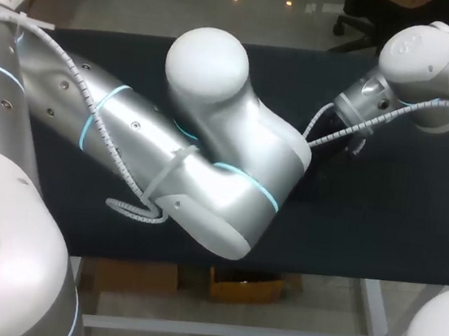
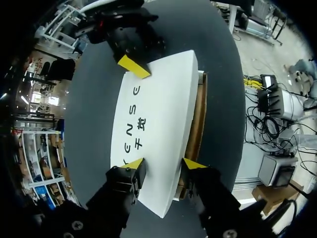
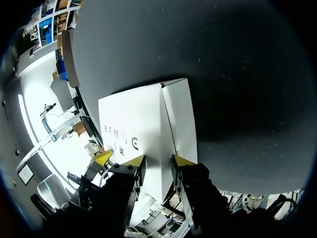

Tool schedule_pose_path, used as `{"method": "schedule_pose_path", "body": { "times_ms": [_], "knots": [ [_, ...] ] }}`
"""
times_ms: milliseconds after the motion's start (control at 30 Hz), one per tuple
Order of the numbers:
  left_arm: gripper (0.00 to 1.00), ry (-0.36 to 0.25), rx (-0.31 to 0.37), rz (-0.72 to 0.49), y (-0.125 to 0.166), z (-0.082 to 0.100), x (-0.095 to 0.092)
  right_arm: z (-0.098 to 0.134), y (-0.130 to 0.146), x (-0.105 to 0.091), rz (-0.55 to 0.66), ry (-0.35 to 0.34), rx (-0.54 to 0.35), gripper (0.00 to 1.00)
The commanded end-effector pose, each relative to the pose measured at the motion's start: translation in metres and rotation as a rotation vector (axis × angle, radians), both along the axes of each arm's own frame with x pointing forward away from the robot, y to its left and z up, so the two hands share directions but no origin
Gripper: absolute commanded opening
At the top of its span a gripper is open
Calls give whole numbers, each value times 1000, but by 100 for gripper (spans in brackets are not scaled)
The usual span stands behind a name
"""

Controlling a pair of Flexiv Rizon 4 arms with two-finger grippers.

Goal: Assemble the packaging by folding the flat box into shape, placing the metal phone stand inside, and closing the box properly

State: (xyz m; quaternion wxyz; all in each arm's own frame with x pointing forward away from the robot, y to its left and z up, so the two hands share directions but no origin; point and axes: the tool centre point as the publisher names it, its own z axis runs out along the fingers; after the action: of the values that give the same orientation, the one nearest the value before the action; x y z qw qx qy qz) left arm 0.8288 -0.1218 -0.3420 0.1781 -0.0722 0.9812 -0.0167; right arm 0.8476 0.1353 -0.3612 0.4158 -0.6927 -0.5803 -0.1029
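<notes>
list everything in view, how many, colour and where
table: 1, dark, under everything
box: 1, white with dark print, brown edge along one side, mid-table; hidden in the head view
left arm: 1, silver, from the left across the middle
right arm: 1, silver, far right
left gripper: 1, black, yellow tips, at one end of the box
right gripper: 1, black, yellow tips, at the opposite end

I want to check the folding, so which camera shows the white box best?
The left wrist view: the box shows nearly all its white top there. The right wrist view shows only part, from one end; in the head view my left arm hides it.
</notes>
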Motion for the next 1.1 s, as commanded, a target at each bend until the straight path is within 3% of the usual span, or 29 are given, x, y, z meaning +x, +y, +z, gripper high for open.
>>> {"method": "schedule_pose_path", "body": {
  "times_ms": [33, 333, 1100],
  "knots": [
    [42, -45, 13, 9, -4, -6, -3, 0, 0, 2, 4, 4, 3, 31],
    [35, -79, 23, 17, -7, -5, -1, 1, -1, 2, 5, 2, 5, 32],
    [36, -99, 61, 26, -11, -16, -6, 3, -2, 0, 4, -4, 5, 31]
  ]
}}
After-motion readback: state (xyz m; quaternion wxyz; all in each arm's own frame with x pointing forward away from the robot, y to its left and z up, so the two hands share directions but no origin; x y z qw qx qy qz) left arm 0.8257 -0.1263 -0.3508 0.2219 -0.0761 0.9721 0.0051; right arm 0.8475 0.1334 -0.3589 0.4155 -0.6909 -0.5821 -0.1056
